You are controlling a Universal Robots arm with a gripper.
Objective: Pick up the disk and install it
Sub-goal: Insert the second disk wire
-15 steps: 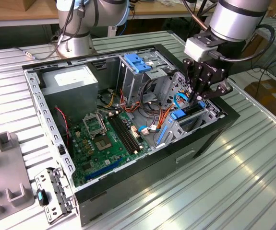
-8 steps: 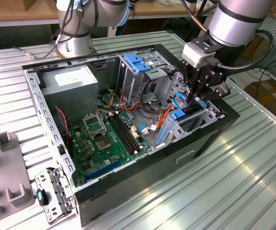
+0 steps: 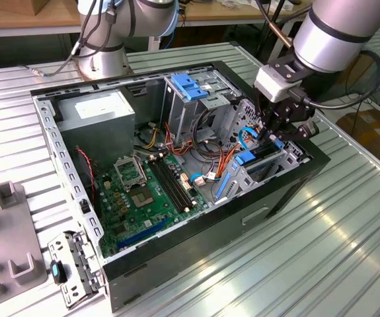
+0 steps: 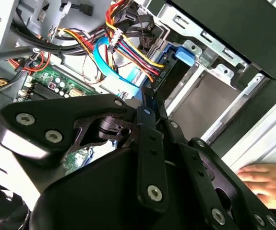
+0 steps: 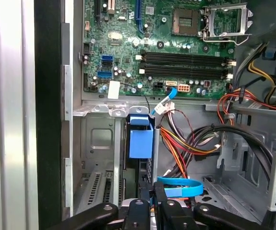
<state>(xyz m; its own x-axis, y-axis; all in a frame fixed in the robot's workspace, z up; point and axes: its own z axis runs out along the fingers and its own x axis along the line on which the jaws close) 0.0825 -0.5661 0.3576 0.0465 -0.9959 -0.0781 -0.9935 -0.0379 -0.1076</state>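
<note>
A silver-grey tubular arm carries a white wrist block and a black screw-studded gripper.

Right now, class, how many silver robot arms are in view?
2: a silver arm beyond the open black computer case, another arm reaching into it at the exterior view's right.

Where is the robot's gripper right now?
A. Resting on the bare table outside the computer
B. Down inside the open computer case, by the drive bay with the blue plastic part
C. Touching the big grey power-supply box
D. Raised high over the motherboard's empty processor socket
B: in the exterior view the gripper reaches down inside the open computer case, by the drive bay with the blue plastic part, at the exterior view's right.
</note>
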